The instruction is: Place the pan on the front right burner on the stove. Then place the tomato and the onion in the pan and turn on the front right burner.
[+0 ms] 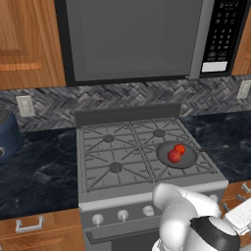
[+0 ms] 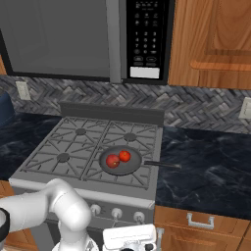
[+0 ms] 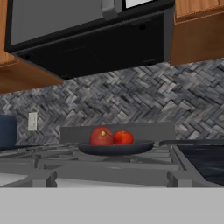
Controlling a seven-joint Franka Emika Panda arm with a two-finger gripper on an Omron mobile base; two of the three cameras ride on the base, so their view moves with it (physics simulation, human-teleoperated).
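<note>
Standing just ahead of the gripper (image 2: 130, 238) and a little below it, the stove (image 1: 93, 188) is the biggest thing here. The white hand hangs before the stove's front, at about the height of the cooktop. Its jaws are spread wide, and the hand view shows nothing between them.

Beyond the gripper and slightly to its right, the pan (image 1: 188, 160) sits flat on the grate of the front right burner, hiding the burner cap. Its thin handle (image 1: 213, 147) points away to the right, over the dark counter (image 2: 211, 166).

The pan holds two round red things, touching or nearly so. The larger, darker one, the onion (image 1: 174, 156) by its look, lies nearer the gripper. The smaller, brighter tomato (image 1: 180, 148) lies just behind it.

The two base views look down into the pan and show the other three burners bare, and the knobs along the front. The hand view looks level across the grates, so the pan appears as a thin dark rim with both items standing above it. It also shows the dark underside of the microwave (image 3: 96, 52) overhead. A blue pot (image 3: 6, 131) stands far off to the gripper's left.
</note>
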